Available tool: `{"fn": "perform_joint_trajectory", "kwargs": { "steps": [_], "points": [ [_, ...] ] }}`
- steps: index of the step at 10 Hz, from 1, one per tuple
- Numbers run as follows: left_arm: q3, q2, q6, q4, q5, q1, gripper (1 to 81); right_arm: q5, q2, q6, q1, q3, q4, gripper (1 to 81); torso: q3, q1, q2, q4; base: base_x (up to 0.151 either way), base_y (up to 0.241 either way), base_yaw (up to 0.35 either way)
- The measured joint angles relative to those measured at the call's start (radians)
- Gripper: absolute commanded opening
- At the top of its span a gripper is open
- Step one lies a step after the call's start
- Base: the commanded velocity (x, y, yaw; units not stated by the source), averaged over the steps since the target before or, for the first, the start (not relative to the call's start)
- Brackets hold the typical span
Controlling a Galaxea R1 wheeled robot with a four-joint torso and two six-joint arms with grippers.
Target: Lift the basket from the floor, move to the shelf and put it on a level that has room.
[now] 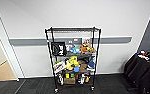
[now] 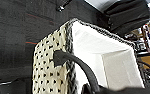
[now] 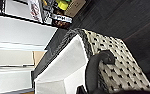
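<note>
A: What does the head view show?

B: The shelf (image 1: 73, 58) stands against a pale wall on the dark floor (image 1: 111, 86). Its top level (image 1: 73, 29) is a bare black grid. The tiers below hold toys (image 1: 77, 56) and a box (image 1: 70, 80). A dark heap (image 1: 141, 70) sits at the right, and tan wood flooring (image 1: 2, 72) lies past a doorway at the left.

A: And the left wrist view?

B: The basket (image 2: 51, 65) shows close up, checkered weave outside and white lining (image 2: 101, 57) inside, with carpet under it. A dark loop handle (image 2: 73, 61) arches from its rim toward the camera. Whether the left gripper is wide or narrow cannot be told.

A: The right wrist view?

B: The same basket (image 3: 111, 60) from its other end, with another dark loop handle (image 3: 96, 67) rising toward the camera. The rack's lower tiers (image 3: 53, 12) lie beyond it. The right gripper's opening cannot be told either.
</note>
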Motion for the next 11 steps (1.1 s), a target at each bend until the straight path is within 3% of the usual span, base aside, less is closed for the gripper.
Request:
{"fn": "perform_joint_trajectory", "kwargs": {
  "steps": [2, 7, 11],
  "points": [
    [0.022, -0.011, 0.0, 0.006, -0.041, 0.01, 1.0, 0.001, 0.0, 0.0, 0.0, 0.0, -0.003, 1.0, 0.0, 0.0, 0.0, 0.0, 0.0, 0.0, 0.0],
    [0.024, -0.011, 0.002, 0.008, -0.044, 0.009, 1.0, 0.004, 0.001, 0.0, -0.006, 0.0, -0.006, 1.0, 0.0, 0.0, 0.0, 0.0, 0.0, 0.0, 0.0],
    [0.034, -0.014, 0.002, 0.009, -0.045, 0.007, 1.0, 0.004, 0.003, 0.0, -0.011, 0.0, -0.007, 1.0, 0.001, -0.002, -0.001, 0.0, 0.077, 0.0, 0.0]
  ]
}}
